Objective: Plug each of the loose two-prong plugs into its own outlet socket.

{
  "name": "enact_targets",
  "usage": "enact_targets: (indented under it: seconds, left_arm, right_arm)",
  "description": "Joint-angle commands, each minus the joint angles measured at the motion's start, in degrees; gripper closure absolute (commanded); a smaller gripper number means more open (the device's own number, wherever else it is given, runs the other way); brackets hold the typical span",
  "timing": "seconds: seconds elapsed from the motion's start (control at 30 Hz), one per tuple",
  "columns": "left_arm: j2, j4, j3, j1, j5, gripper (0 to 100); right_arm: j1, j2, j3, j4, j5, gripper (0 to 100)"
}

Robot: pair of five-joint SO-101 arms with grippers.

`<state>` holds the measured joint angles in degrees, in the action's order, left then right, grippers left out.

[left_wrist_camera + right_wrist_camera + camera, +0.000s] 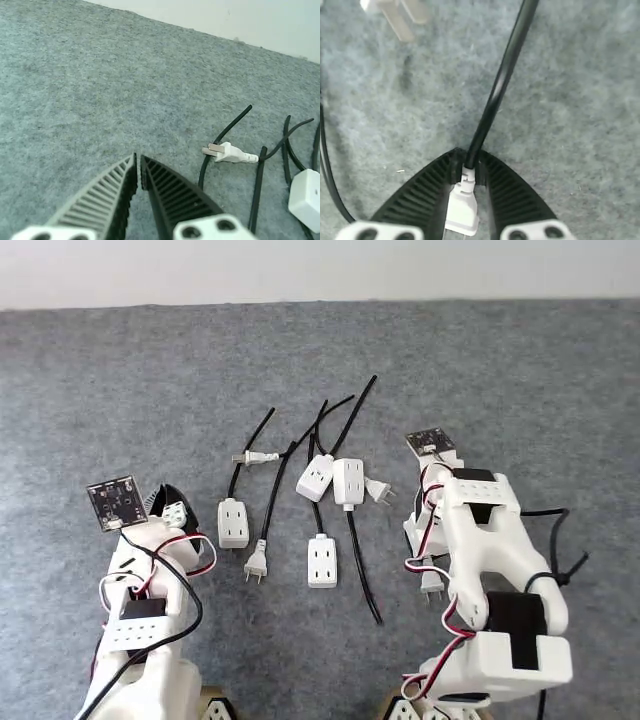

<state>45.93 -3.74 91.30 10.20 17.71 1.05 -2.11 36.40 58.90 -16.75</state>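
**High view.** Four white outlet sockets lie on the grey carpet (pixel 520 380) between your arms: the left socket (pixel 233 522), the near socket (pixel 322 561), and a far pair just beside each other, the tilted socket (pixel 315 477) and the straight socket (pixel 348 480). Loose two-prong plugs lie among them. The far plug (pixel 255 457) lies beyond the left socket, the near plug (pixel 256 563) just beside it, and the right plug (pixel 378 490) just beside the straight socket.

**Left wrist view.** Your left gripper (pixel 138 161) has its fingers pressed almost together, holding nothing, over bare carpet.

**Right wrist view.** Your right gripper (pixel 468 159) pinches the held plug (pixel 462 210) at the end where its black cord (pixel 505 75) leaves it.
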Motion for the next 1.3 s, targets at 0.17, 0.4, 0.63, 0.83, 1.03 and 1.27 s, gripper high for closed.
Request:
enact_targets:
  seconds: [0.17,0.4,0.63,0.83,1.03,1.27]
  left_arm:
    - [1.41,0.0,-0.4,0.26,-0.44,98]
    - [1.41,0.0,-0.48,0.18,-0.44,98]
    - [1.41,0.0,-0.48,0.18,-0.44,98]
    - [1.41,0.0,-0.48,0.18,-0.44,98]
    - [1.41,0.0,-0.48,0.18,-0.44,98]
    - [0.88,0.44,-1.36,0.35,-1.58,98]
  right_arm:
    - [-1.27,0.84,-6.33,6.9,-0.35,99.1]
    - [-11.74,12.09,-9.14,13.85,3.96,99.1]
    - [-23.78,22.64,-9.05,13.76,11.43,99.1]
    - [-29.93,22.11,-7.47,4.0,17.58,99.1]
    - [-32.84,22.29,-0.62,-8.66,18.02,99.1]
    - [-33.8,22.37,1.58,-9.54,16.35,99.1]
